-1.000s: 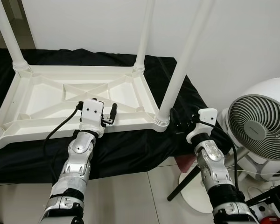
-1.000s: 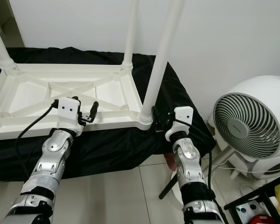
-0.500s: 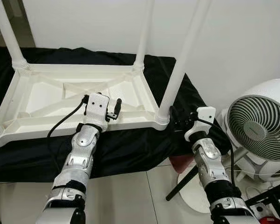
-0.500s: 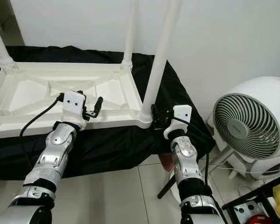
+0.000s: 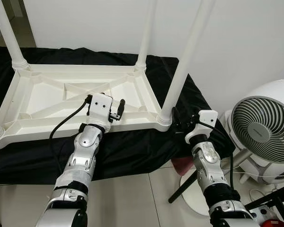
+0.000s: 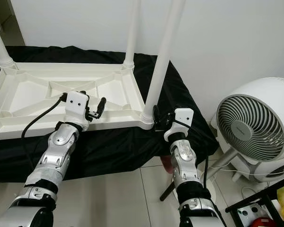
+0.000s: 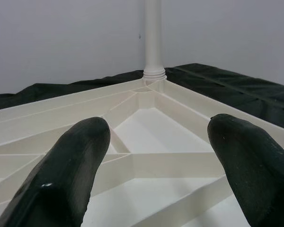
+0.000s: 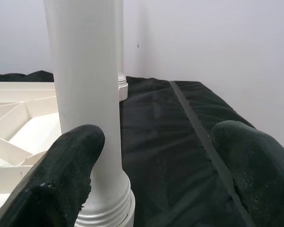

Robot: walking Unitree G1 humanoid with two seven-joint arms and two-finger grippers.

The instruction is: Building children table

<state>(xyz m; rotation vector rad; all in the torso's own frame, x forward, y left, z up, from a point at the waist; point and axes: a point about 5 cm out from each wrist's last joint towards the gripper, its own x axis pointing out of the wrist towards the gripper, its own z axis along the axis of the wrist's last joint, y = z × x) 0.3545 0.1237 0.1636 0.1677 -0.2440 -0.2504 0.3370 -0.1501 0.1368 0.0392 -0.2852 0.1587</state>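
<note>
left gripper (image 5: 117, 111) raised, fingers apart, right gripper (image 5: 177, 124) fingers spread

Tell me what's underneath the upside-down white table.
The table lies upside down on a black cloth that spreads past its edges and hangs down toward the tiled floor. Whatever furniture holds up the cloth is covered, so it can't be identified.

Low surface draped in black cloth (image 5: 132, 151), white upturned children's table (image 5: 52, 101) lying on it, legs up
</note>
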